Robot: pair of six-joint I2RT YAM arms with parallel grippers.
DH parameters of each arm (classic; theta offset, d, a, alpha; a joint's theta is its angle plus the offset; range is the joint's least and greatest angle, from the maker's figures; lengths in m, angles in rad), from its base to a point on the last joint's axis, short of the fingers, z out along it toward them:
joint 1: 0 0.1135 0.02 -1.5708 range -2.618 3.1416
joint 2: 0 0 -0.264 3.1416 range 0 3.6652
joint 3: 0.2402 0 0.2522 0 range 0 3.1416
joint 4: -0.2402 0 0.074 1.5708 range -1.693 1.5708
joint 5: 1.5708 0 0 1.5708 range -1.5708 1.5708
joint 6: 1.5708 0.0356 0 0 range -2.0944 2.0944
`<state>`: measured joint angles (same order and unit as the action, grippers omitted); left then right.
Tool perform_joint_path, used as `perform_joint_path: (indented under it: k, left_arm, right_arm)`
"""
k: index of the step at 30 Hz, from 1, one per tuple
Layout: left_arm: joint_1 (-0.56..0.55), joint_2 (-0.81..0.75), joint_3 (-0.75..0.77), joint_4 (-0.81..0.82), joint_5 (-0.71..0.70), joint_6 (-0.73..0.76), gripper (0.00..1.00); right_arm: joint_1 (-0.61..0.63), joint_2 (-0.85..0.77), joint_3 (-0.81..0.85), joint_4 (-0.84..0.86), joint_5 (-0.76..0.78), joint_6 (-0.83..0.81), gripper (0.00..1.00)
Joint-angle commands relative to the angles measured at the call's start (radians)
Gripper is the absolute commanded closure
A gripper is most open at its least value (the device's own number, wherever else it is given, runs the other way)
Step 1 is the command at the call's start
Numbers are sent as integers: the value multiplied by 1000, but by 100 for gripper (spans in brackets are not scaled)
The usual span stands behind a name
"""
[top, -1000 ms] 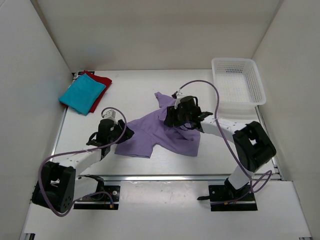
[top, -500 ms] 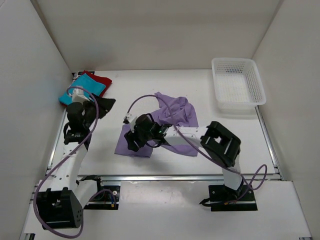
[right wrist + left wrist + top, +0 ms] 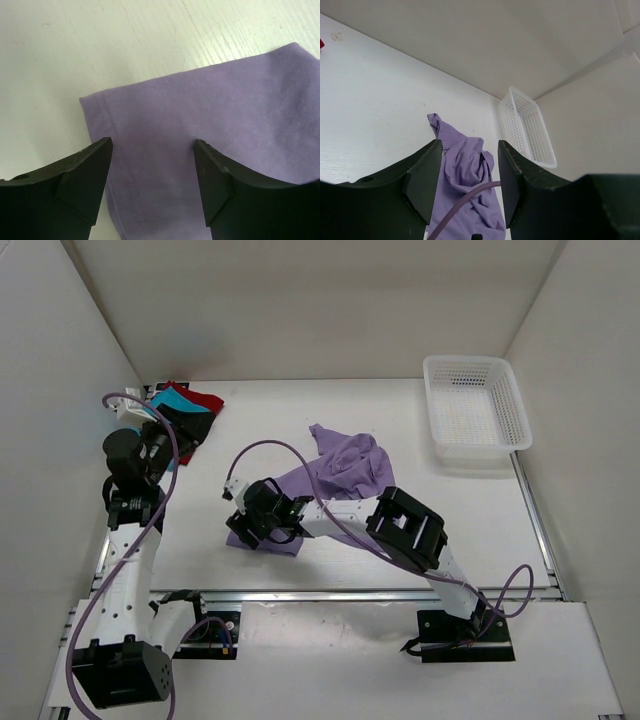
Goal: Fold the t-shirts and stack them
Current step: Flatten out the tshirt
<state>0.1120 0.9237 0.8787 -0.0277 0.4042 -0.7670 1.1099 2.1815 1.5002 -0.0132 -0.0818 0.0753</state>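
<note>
The lavender t-shirt (image 3: 340, 465) lies crumpled mid-table, its upper part bunched and a flat hemmed corner at the lower left. My right gripper (image 3: 252, 525) reaches far left and hovers over that corner. In the right wrist view its jaws (image 3: 152, 145) stand wide open above the lavender cloth (image 3: 225, 90), holding nothing. The teal t-shirt (image 3: 175, 400) and the red t-shirt (image 3: 207, 400) lie folded at the back left, partly hidden by my left gripper (image 3: 190, 428). The left gripper (image 3: 470, 150) is raised and open with nothing in it, and it looks out over the lavender t-shirt (image 3: 465, 165).
A white mesh basket (image 3: 475, 415) stands at the back right, also seen as the basket (image 3: 527, 127) in the left wrist view. White walls close in the table on the left, back and right. A purple cable (image 3: 270, 448) arcs above the shirt.
My left arm has swung up and back to the far left, near the folded shirts. My right arm has crossed leftward to the lavender shirt's lower-left corner and opened wider; the shirt's upper part is bunched.
</note>
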Motion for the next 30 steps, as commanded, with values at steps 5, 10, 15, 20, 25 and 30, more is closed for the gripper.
perform_joint_path:
  k: [5,10,15,20,25,30]
  left_arm:
    - [40,4,42,-15,28,21,41]
    - [83,30,-27,80,87,-37,42]
    - [77,40,-86,86,67,-25,44]
    - [49,63,-162,92,68,-6,44]
    - [-18,104,-314,184,56,-43,44]
    - [-144,162,-389,241,9,-51,43]
  right_arm:
    - [42,-67,-210,62,236,-65,36]
    - [53,-117,-369,98,341,-112,52]
    - [42,-172,-391,101,355,-77,99]
    - [-92,-385,-339,102,229,-23,100]
    - [-325,-671,-207,20,47,50,99]
    - [-632,-862,-189,-7,-61,156,100]
